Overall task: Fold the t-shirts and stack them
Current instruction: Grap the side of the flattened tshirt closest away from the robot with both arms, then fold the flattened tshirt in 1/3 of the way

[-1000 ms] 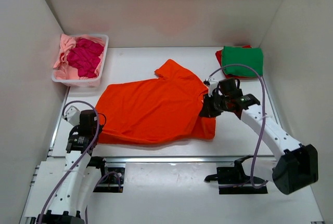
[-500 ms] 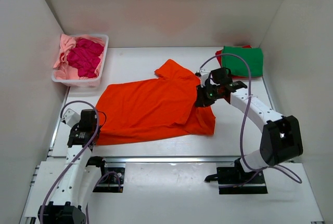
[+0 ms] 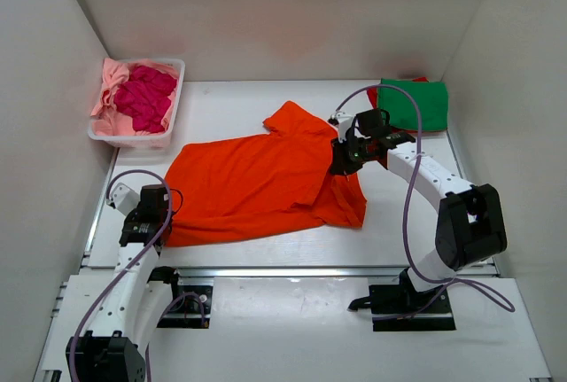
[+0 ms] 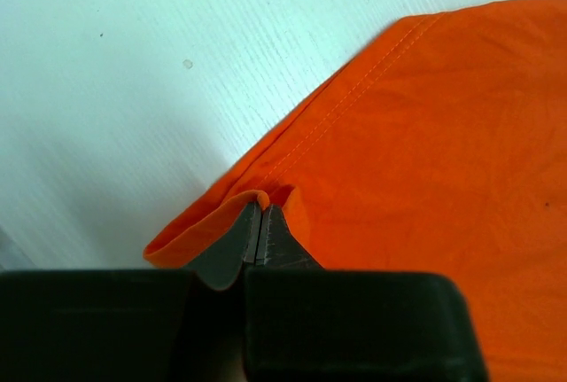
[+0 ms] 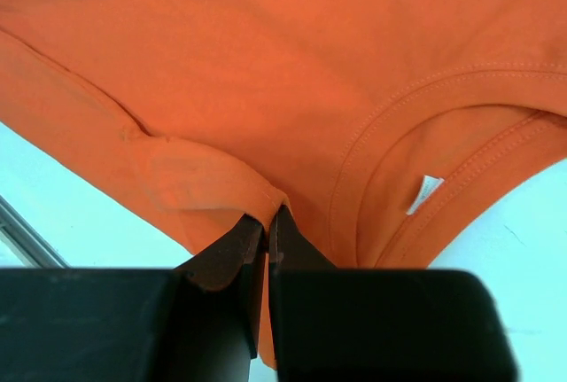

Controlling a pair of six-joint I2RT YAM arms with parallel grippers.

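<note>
The bright orange t-shirt lies spread on the white table, its near right part folded over. My left gripper is shut on the shirt's near left hem corner. My right gripper is shut on a fold of the shirt's edge by the collar; the neck opening with its white label shows just beyond. A folded green t-shirt lies on a red one at the back right. Magenta and light pink shirts lie bunched in the basket.
The white plastic basket stands at the back left against the left wall. White walls close in the table on three sides. A metal rail runs along the table's near edge.
My right gripper has moved back and left with the shirt's edge, dragging the right part inward into a fold. My left gripper has stayed on the hem corner.
</note>
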